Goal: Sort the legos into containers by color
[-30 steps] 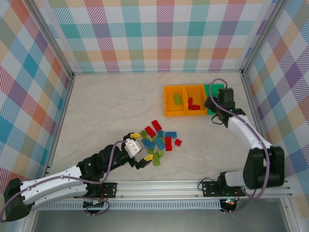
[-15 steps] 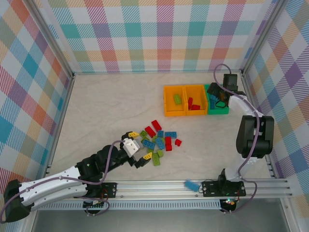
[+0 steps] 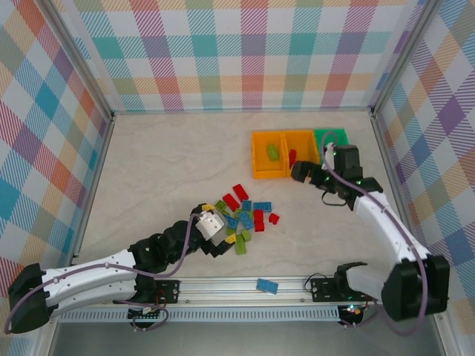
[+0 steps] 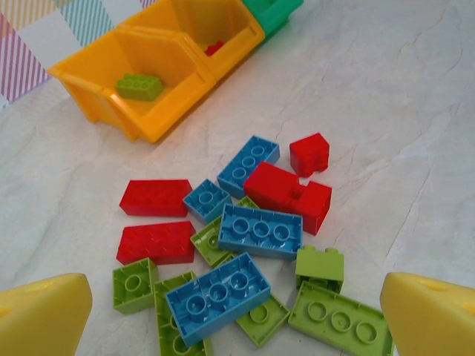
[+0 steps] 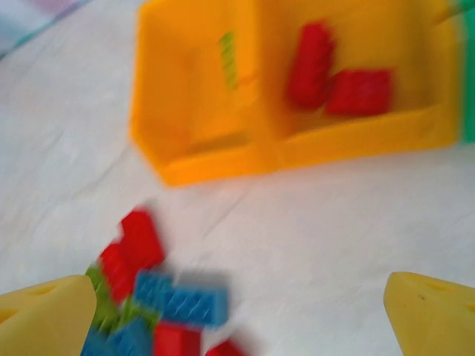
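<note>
currently the left gripper [image 4: 237, 326] is spread fully apart and holds nothing. it hangs just above the near edge of the loose legos [image 3: 241, 215], a mixed red, blue and lime cluster on the table [image 3: 163, 163]. the right gripper [image 5: 237, 319] is likewise spread wide and empty, positioned between that cluster and the containers [image 3: 285, 176].

the three bins touch in a row at the back right:
- left orange bin [image 3: 256, 156]: one lime brick [image 4: 139, 86].
- middle orange bin [image 3: 302, 134]: red bricks [image 5: 360, 90].
- green bin [image 3: 332, 136]: partly covered by the right arm, contents not discernible.

one blue brick [image 3: 267, 285] lies on the front rail [image 3: 223, 283].
</note>
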Available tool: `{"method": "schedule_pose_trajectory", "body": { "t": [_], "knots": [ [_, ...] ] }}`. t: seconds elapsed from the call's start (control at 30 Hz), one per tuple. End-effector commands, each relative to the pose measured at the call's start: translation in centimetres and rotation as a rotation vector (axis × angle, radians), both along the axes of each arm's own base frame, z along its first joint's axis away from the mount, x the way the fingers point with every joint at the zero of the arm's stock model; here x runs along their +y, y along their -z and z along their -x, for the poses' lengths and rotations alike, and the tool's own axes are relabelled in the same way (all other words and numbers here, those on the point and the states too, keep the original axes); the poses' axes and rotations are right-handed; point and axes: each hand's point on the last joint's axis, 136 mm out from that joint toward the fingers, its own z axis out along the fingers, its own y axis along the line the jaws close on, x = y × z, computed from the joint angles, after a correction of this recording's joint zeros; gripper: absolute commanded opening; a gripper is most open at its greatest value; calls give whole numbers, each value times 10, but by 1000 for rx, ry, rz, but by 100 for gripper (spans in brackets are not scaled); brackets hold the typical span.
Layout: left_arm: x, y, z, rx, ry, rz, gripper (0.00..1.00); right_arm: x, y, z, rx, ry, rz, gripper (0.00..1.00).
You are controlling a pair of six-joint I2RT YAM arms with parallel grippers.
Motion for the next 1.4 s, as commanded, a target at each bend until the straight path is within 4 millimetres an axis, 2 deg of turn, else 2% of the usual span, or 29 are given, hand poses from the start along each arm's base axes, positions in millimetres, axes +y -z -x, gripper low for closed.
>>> {"method": "schedule_pose_trajectory", "body": {
  "t": [0.0,0.17,0.23,0.33,0.5,0.73,0.9,1.03,1.17,1.27,1.37],
  "knots": [
    [-1,-11,-5,-13,-24,12,100,26,32,73,178,-151,41,100],
    [17,-30,-6,-83,-74,70,100,52,76,165,374,-304,124,99],
    [26,-37,-5,-114,-91,102,100,54,90,199,443,-373,216,99],
    [31,-42,0,-134,-74,124,100,57,100,229,474,-454,314,100],
    [21,-47,13,-124,30,136,100,86,117,263,465,-609,364,100],
    [20,-42,11,-112,19,112,100,112,143,279,429,-732,508,98],
    [18,-40,11,-105,21,105,100,107,155,272,399,-709,594,78],
    [18,-40,11,-103,22,104,100,98,165,270,405,-691,656,70],
    [17,-40,11,-101,29,106,100,92,165,248,355,-573,633,59],
    [15,-39,14,-97,48,108,100,88,161,225,343,-451,498,41],
    [12,-38,16,-90,66,107,100,84,149,204,300,-369,359,26]
  ]
}}
